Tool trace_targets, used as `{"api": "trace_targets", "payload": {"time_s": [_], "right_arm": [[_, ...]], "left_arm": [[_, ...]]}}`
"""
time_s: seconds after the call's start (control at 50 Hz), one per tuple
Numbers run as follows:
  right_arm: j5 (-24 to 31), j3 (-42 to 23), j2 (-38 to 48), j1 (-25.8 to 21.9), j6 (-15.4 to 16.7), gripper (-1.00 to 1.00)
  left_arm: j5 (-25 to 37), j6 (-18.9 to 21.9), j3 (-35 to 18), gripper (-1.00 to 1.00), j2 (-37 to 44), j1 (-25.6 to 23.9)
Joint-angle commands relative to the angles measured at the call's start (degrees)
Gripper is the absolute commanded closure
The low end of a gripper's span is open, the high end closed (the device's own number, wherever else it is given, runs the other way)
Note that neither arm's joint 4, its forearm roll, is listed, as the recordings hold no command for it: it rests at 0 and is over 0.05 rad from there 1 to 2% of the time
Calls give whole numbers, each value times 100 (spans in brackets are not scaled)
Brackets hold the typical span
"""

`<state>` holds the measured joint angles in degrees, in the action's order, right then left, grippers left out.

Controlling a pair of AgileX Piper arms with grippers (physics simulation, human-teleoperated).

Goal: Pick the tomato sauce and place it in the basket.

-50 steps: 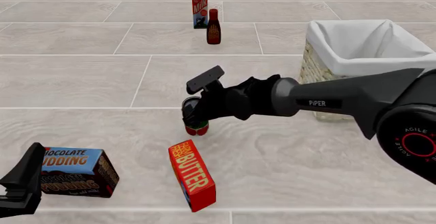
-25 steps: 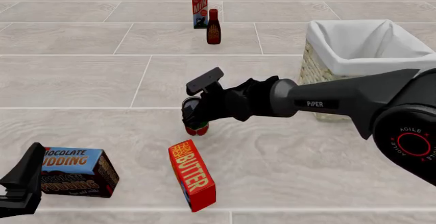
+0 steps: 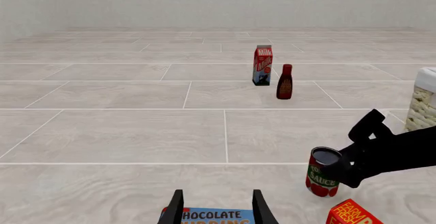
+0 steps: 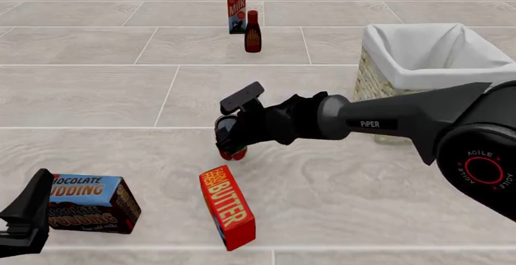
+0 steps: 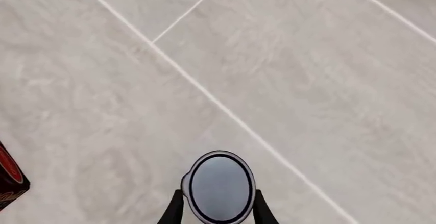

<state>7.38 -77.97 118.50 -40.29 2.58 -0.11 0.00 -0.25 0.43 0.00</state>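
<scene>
Right gripper [image 5: 216, 203] clamped on can [image 5: 219, 186] just under rim. Rigid, smooth, likely slippery; mid-wall grip safer.

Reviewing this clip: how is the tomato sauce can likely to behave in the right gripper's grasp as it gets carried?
The tomato sauce looks like a rigid metal can, so it probably won't deform between the right gripper fingers. Its smooth round wall could let it twist or slip. Set down on its side, it would likely roll.
</scene>
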Motion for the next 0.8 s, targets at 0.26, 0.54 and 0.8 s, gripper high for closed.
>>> {"api": "trace_targets", "payload": {"time_s": [0.26, 0.54, 0.8], "right_arm": [[24, -47, 102, 92, 80, 100], [21, 54, -101, 158, 98, 100], [27, 234, -589, 309, 147, 100]], "left_arm": [[0, 0, 0, -100, 0, 0], [0, 0, 0, -100, 0, 0], [0, 0, 0, -100, 0, 0]]}}
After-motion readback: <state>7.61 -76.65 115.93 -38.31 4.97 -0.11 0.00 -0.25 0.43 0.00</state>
